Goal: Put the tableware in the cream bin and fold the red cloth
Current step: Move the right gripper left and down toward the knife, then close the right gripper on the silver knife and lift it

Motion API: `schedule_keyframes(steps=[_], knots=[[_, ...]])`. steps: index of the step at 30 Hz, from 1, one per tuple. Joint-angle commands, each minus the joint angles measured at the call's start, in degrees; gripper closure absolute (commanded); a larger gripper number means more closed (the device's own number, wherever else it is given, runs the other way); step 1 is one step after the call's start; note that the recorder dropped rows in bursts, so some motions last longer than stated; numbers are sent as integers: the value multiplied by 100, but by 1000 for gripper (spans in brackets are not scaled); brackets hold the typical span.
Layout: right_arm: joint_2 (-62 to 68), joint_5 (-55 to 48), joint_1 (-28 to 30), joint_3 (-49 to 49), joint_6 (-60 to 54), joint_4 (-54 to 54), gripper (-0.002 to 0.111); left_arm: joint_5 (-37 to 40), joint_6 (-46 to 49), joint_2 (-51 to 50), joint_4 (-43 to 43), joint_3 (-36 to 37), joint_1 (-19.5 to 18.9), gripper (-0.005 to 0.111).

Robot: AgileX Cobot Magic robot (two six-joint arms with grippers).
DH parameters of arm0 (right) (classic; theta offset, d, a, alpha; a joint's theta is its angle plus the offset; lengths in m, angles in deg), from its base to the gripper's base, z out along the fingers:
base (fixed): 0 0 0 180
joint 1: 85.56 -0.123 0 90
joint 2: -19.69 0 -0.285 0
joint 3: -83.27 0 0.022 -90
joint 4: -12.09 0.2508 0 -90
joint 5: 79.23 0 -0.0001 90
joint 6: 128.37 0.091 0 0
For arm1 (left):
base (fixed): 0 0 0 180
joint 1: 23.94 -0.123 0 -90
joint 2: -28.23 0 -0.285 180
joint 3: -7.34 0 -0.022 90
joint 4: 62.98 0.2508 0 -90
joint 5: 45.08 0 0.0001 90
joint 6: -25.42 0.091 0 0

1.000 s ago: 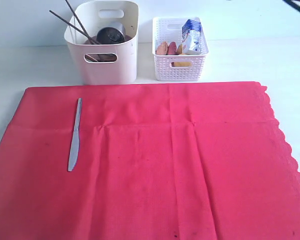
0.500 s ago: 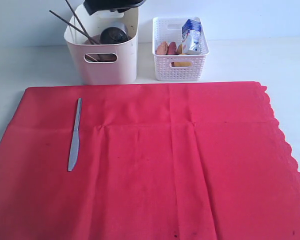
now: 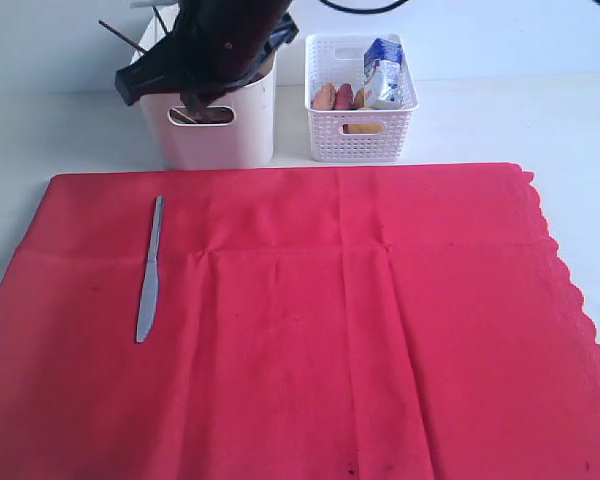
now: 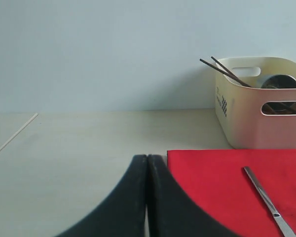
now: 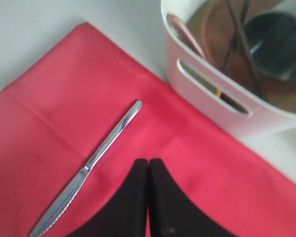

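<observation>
The red cloth (image 3: 330, 320) lies spread flat, and the silver knife (image 3: 150, 268) rests on its left part. Behind it, the cream bin (image 3: 220, 140) is partly covered by my dark right arm, with the right gripper (image 3: 140, 88) at the bin's left. In the right wrist view the right gripper (image 5: 148, 161) is shut and empty above the cloth (image 5: 49, 123), beside the knife (image 5: 89, 165). The bin (image 5: 212, 106) holds the chopsticks (image 5: 241, 34), steel cup (image 5: 276, 39) and brown plate (image 5: 214, 29). My left gripper (image 4: 147, 158) is shut and empty, well above the bare table by the cloth's corner (image 4: 212, 177).
A white lattice basket (image 3: 360, 110) with the milk carton (image 3: 383, 75) and other food stands to the right of the bin. The cloth's scalloped edge (image 3: 570, 290) runs down the right side. Pale table (image 3: 60, 130) surrounds the cloth.
My right arm has come in from the top and swung down to the left over the cream bin, now hiding its top. The knife and the cloth have not moved.
</observation>
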Motion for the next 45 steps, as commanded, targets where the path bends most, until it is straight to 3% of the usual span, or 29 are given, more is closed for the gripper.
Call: schedule_keyframes(steps=[1,3,11,23,45], knots=[[334,-235,-4,-26,388,255,107,-15,0,32,14,3,-13,107],[469,-248,-4,-26,388,306,103,-15,0,32,14,3,-13,107],[913,-161,-156,-26,-125,431,67,-15,0,32,14,3,-13,107],[1320,549,-813,-26,-686,379,38,-15,0,32,14,3,-13,107],[1929,1203,-842,-26,-714,7,40,-15,0,32,14,3,-13,107]])
